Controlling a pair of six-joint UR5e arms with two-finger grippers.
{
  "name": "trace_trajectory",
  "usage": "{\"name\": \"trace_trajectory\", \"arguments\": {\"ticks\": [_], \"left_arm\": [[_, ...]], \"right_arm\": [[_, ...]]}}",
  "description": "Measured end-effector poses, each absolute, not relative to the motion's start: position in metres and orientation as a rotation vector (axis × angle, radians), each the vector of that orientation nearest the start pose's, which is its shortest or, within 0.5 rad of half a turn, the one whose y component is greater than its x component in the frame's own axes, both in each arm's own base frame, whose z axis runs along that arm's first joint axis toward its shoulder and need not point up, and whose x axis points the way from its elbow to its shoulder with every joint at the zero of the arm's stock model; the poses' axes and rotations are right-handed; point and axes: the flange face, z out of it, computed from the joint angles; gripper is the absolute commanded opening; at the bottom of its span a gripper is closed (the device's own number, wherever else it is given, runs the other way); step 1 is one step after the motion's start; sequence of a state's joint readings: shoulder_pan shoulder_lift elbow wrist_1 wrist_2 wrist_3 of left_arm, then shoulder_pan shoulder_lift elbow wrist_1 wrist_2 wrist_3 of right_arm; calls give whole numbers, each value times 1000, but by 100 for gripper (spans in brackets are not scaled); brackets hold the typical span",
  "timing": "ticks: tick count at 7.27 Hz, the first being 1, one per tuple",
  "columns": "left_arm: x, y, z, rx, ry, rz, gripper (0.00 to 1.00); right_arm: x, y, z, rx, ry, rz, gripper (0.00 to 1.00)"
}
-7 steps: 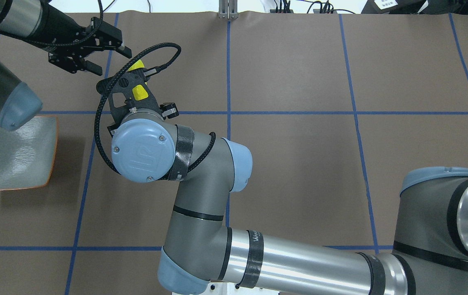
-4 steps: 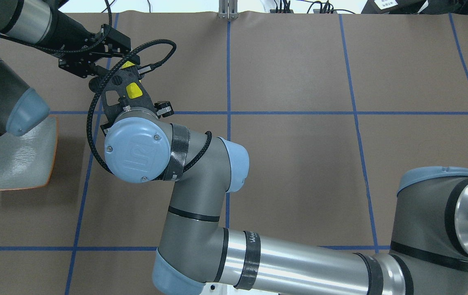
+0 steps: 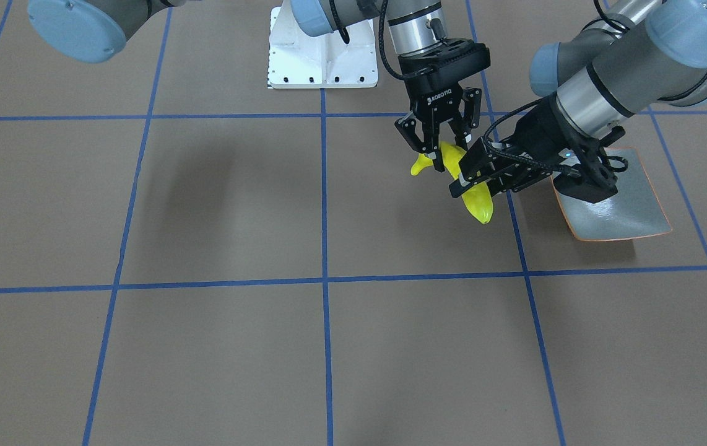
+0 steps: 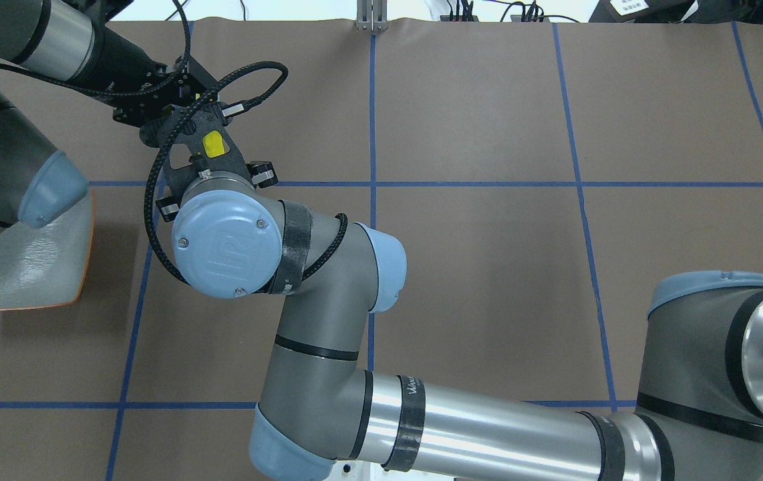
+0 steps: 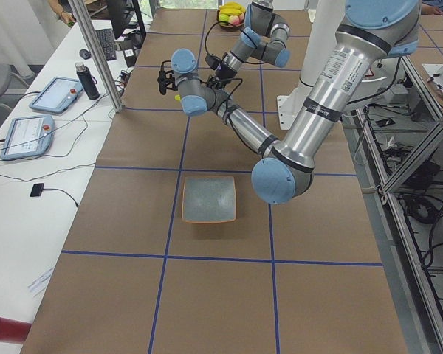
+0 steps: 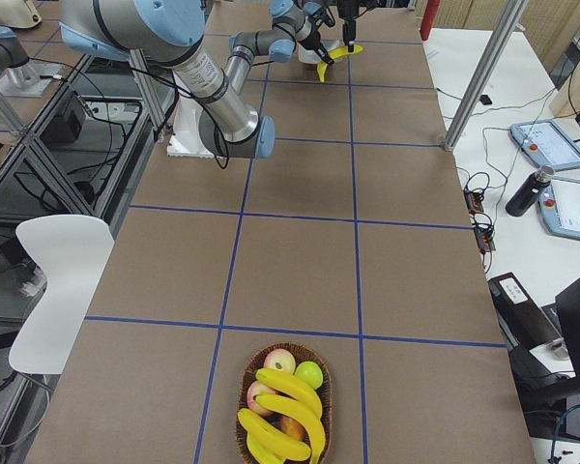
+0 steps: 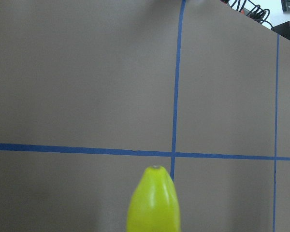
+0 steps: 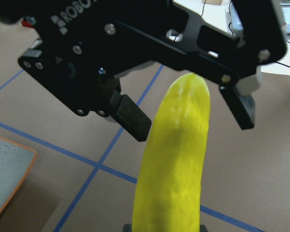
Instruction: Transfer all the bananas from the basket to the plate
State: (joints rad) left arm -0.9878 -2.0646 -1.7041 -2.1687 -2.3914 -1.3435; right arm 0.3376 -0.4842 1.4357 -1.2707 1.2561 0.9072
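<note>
Your right-side view shows the basket [image 6: 242, 406], bottom centre, with more bananas [image 6: 290, 385] and other fruit [image 6: 309, 373]. In the front view, the held banana [image 3: 476, 203] hangs over the table [image 3: 205, 204] just left of the plate [image 3: 629, 214], pinched by the right gripper [image 3: 442, 150]. The right wrist view shows the left gripper [image 8: 188, 121] spread wide, fingers [image 8: 130, 121] straddling the banana's tip. Overhead, the arms hide nearly all of it.

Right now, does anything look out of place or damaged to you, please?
Nothing looks damaged or spilled. One banana hangs tilted above the table, pinched by the right gripper, the open fingers of the left gripper straddling it beside the plate.
</note>
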Motion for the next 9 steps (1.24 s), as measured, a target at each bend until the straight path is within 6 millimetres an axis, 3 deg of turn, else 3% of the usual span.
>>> {"name": "trace_trajectory", "arguments": {"ticks": [2,4,6,9], "left_arm": [[288,-547,235,72,1338,-141,0],[287,-546,239,70,1335,-146,0],[285,-547,245,69,1327,-157,0],[268,-548,280,80,1290,-205,0]], "right_arm": [[-630,-395,-20,836,-962,-82,99],[-627,-396,-7,851,-1001,-68,99],[-610,-404,6,837,-1041,-63,99],[-540,-426,50,729,-1061,-91,100]]}}
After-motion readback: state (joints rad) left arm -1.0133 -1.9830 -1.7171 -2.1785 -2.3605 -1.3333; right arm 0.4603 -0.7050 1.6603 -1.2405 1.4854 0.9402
